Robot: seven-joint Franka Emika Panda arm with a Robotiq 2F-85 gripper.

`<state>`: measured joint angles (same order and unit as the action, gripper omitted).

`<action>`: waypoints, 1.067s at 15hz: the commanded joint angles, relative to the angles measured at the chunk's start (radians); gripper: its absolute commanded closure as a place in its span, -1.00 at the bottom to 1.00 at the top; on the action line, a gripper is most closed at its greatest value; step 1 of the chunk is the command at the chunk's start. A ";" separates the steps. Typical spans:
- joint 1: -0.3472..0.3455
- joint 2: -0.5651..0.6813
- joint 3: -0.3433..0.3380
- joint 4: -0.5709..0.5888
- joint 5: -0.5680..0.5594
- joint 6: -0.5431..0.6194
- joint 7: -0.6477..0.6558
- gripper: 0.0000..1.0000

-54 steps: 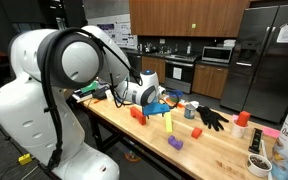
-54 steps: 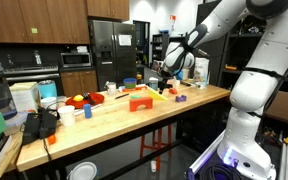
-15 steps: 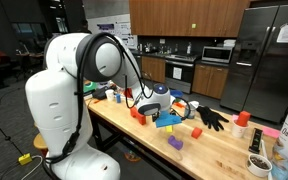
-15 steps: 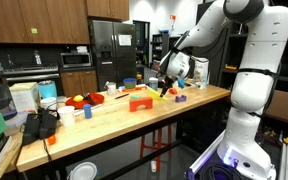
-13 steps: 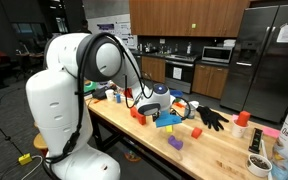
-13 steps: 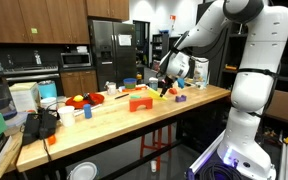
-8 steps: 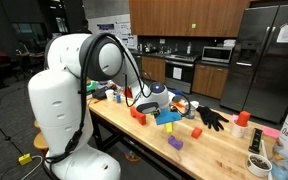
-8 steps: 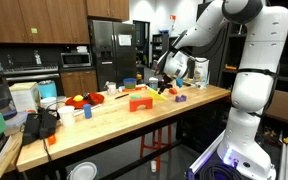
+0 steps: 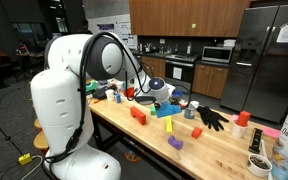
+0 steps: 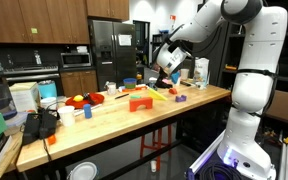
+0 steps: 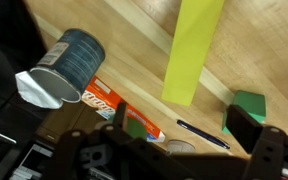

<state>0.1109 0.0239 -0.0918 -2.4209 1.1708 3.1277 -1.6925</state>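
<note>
My gripper point(image 9: 160, 104) hangs open and empty above the wooden table point(image 9: 219, 150); it also shows in an exterior view point(image 10: 168, 68). In the wrist view its two dark fingers stand wide apart with nothing between them point(image 11: 184, 125). Just below it lies a yellow-green block point(image 11: 192, 50), also seen in an exterior view point(image 9: 170, 122). A tin can point(image 11: 69, 62) stands upright nearby. An orange box point(image 11: 119, 108), a green block point(image 11: 249, 104) and a dark pen point(image 11: 200, 133) lie under the fingers.
Red blocks point(image 9: 137, 115), a purple block point(image 9: 175, 143), another red block point(image 9: 196, 132) and a black glove point(image 9: 212, 118) lie on the table. An orange block point(image 10: 139, 103) and cups stand along it. A bag and bowl point(image 9: 260, 160) sit at the far end.
The gripper has moved a little way over the table at about the same height. The yellow-green block stays lying where it was.
</note>
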 commanded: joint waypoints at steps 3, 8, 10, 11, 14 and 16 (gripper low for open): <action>-0.027 0.083 -0.005 0.101 0.233 -0.076 -0.240 -1.00; -0.055 0.170 -0.006 0.140 0.381 -0.138 -0.386 -1.00; -0.066 0.199 -0.009 0.148 0.410 -0.158 -0.427 -1.00; -0.068 0.213 -0.007 0.154 0.421 -0.164 -0.440 -0.50; -0.071 0.242 -0.007 0.158 0.424 -0.173 -0.453 -0.22; -0.069 0.245 -0.007 0.153 0.414 -0.167 -0.450 0.11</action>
<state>0.0480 0.2572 -0.0966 -2.2791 1.5645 2.9646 -2.1060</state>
